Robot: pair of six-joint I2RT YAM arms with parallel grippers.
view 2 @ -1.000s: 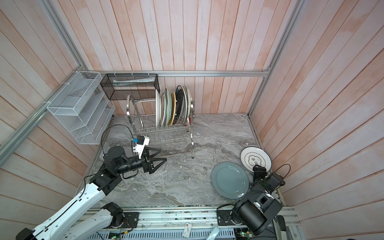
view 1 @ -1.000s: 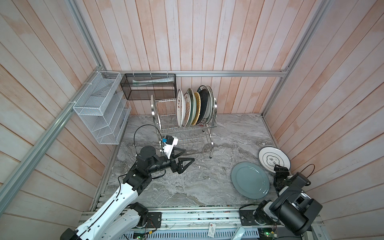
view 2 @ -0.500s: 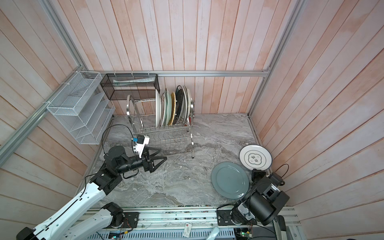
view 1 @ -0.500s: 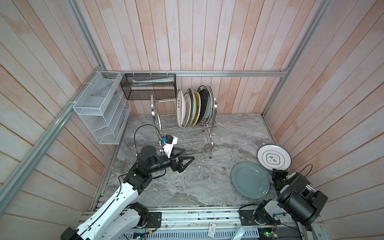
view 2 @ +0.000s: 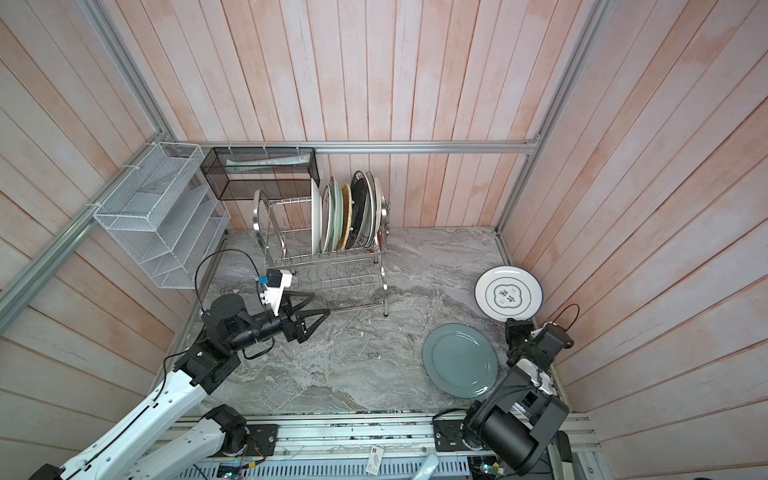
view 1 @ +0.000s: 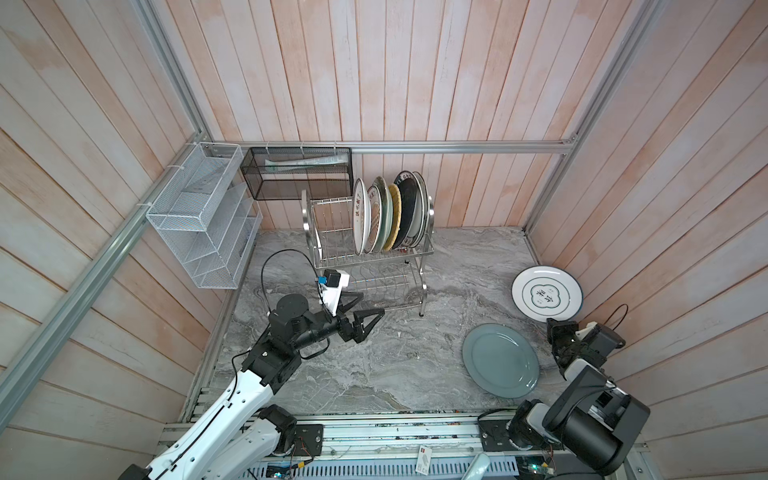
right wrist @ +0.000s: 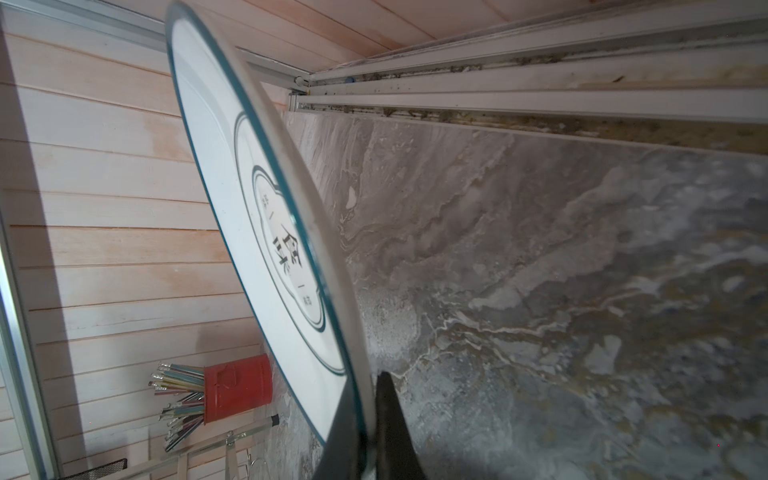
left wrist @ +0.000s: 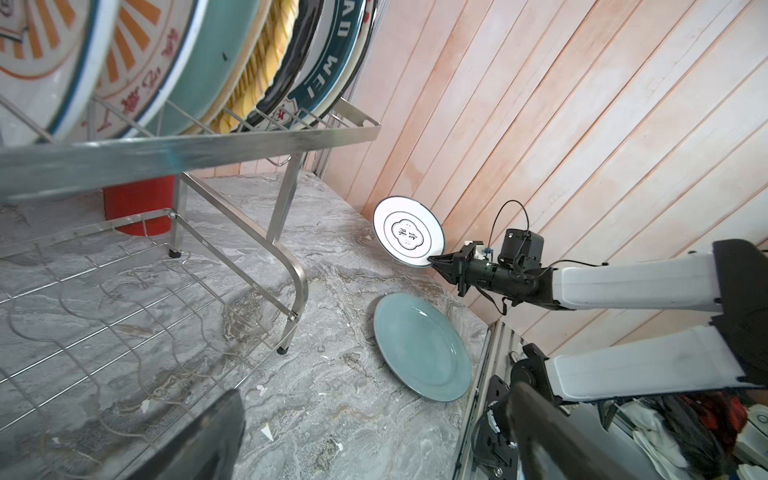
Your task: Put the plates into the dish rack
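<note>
One white plate (view 1: 546, 293), tilted at right, is clamped at its rim by the right gripper (view 1: 556, 326) — grey plate (view 1: 500, 360) flat beside it — left gripper (view 1: 371, 303) gapes empty near the rack (view 1: 374, 254).

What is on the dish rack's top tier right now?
Upright plates packed at one end of the dish rack; the tier's other end is bare. Overlap hides their exact count.

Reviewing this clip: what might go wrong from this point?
1. The right tool pinches the white round plate with the dark emblem only at its rim, tilted in the air; it may pivot or slip.
2. A drop could strike the grey-blue round plate lying flat beside it.
3. The open left tool hovers before the steel wire dish rack, possibly in the carrying path.
</note>
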